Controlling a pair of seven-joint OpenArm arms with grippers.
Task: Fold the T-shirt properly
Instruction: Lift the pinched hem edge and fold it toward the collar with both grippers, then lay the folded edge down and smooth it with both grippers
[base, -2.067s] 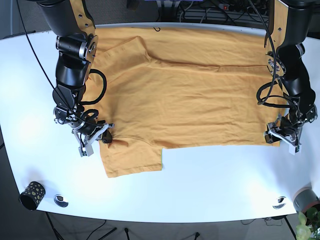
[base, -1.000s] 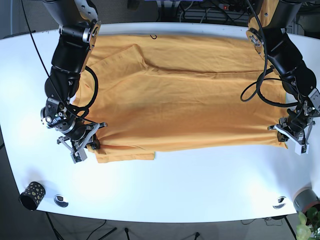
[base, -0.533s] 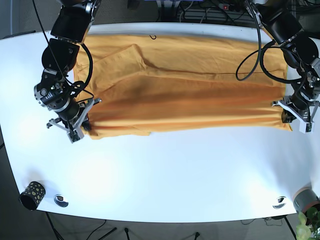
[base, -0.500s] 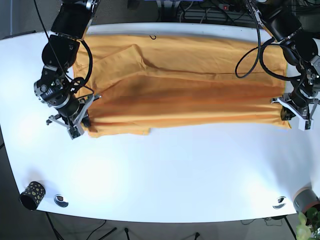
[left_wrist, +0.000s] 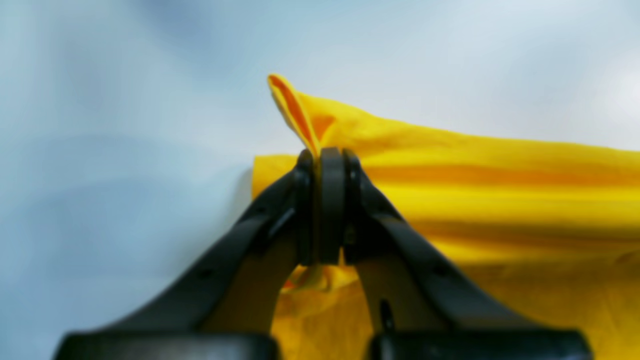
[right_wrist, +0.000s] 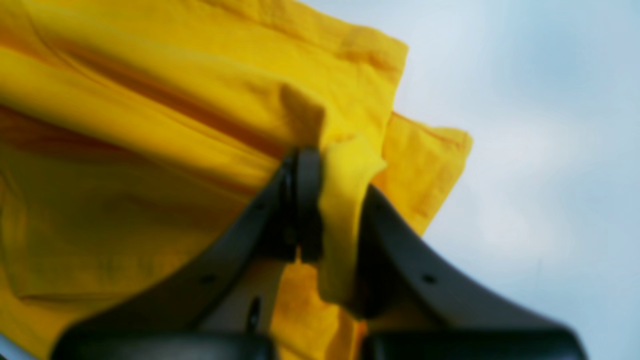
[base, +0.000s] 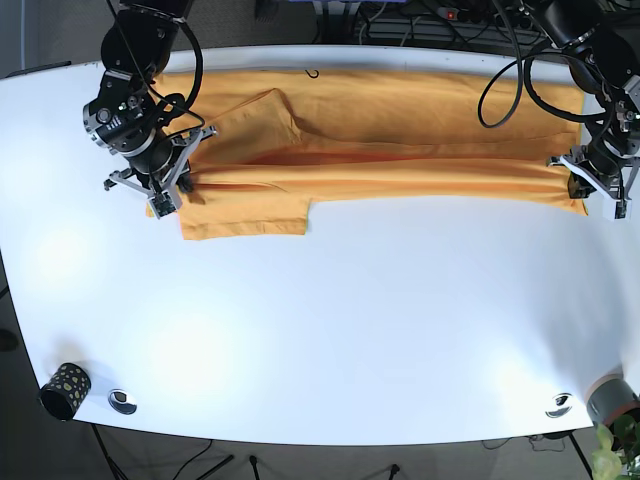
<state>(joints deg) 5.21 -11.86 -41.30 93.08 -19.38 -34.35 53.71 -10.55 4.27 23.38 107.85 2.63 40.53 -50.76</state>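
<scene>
Two end effectors each pinch the orange T-shirt (base: 380, 140), which lies along the far edge of the white tabletop (base: 330, 320) as a long band partly doubled over itself. The left end effector (base: 597, 183) sits near the tabletop's right edge in the base view, its jaws clamped tight on a thin fold of cloth — in its wrist view that pinched fold stands up above the closed tips (left_wrist: 322, 165), with the rest of the T-shirt (left_wrist: 475, 200) stretching off to the right. The right end effector (base: 168, 187) is toward the far-left corner, closed on a bunched edge of fabric; its wrist view shows a thin fold of T-shirt (right_wrist: 175, 125) wedged between the tips (right_wrist: 332, 200). One sleeve (base: 245, 213) lies flat, sticking out toward the near edge beside the right end effector.
</scene>
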